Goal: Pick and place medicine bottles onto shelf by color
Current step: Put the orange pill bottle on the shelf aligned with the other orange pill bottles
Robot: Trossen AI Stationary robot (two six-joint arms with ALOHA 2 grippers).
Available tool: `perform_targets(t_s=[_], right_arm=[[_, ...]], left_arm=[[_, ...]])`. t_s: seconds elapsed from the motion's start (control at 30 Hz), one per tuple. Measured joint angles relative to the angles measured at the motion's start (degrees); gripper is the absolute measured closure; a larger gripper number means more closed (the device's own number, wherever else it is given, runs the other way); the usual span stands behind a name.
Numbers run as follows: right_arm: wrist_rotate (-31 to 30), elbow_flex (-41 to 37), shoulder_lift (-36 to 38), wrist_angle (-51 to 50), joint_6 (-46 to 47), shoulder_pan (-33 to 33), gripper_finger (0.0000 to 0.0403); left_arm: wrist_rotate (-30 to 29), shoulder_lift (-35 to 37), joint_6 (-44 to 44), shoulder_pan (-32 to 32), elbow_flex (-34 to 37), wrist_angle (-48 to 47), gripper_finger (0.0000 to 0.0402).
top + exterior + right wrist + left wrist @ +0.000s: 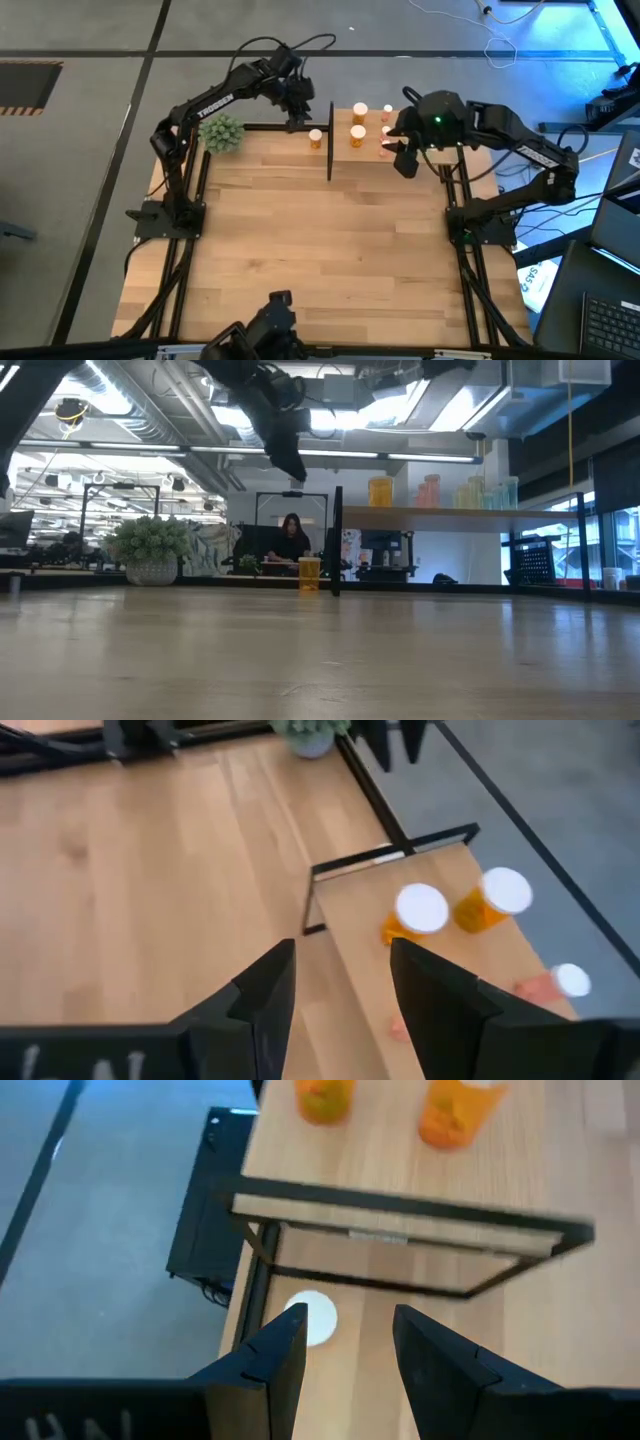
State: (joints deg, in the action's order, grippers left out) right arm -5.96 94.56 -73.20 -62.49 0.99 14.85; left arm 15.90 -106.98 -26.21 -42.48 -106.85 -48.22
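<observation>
i'm looking down on the table [330, 260] and seeing my left gripper [298, 122] hanging at the far edge, just beside the shelf [345, 150] on its left side. in the left wrist view its fingers [270, 1370] are standing apart with nothing between them, and the white cap of an orange bottle [312, 1320] is showing below, partly behind one finger; the gripper is hovering over it, not touching. that same bottle [316, 138] is standing upright on the tabletop just left of the shelf's black post [330, 140], and in the low view it is sitting [309, 572] beneath the hanging gripper [290, 465].

my right gripper [403, 152] is hovering over the right half of the shelf. in the right wrist view its fingers [262, 995] are parted and holding nothing, with the shelf board [350, 945] showing in the gap. two orange bottles [420, 915] are standing close together on the board, and a pink one [555, 983] is lying farther along it. from above i'm seeing more small bottles [386, 114] near the shelf's far edge. in the low view the shelf [440, 512] is carrying an orange bottle, a pink one and paler ones in a row.

a green plant ball [221, 133] is sitting on the table's far left corner. a person [292, 540] is sitting in the room beyond.
</observation>
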Motion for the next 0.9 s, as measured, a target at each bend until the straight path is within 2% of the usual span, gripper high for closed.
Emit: perform_targets(t_s=[0.23,0.47,0.57,0.73,0.9], right_arm=[[0.0,0.0,-1.4,-0.3,-1.5,3.1,0.0234],[0.3,0.0,-2.8,-0.3,-3.1,3.4,0.0234],[2.3,0.0,-3.4,-0.3,-3.4,3.4,0.0234],[3.1,0.0,-4.1,-0.2,-7.8,3.4,0.0234],[3.1,0.0,-4.2,-0.1,-6.9,3.4,0.0234]], left_arm=[[0.4,-4.2,-8.6,0.2,0.0,-2.4,0.0257],[0.5,-8.8,-9.8,0.6,0.0,-2.1,0.0257],[0.3,-9.9,-10.4,0.6,0.0,-1.8,0.0257],[0.1,-10.1,-10.4,0.5,0.0,-1.3,0.0257],[0.2,-10.1,-8.0,0.3,0.0,-1.4,0.0257]])
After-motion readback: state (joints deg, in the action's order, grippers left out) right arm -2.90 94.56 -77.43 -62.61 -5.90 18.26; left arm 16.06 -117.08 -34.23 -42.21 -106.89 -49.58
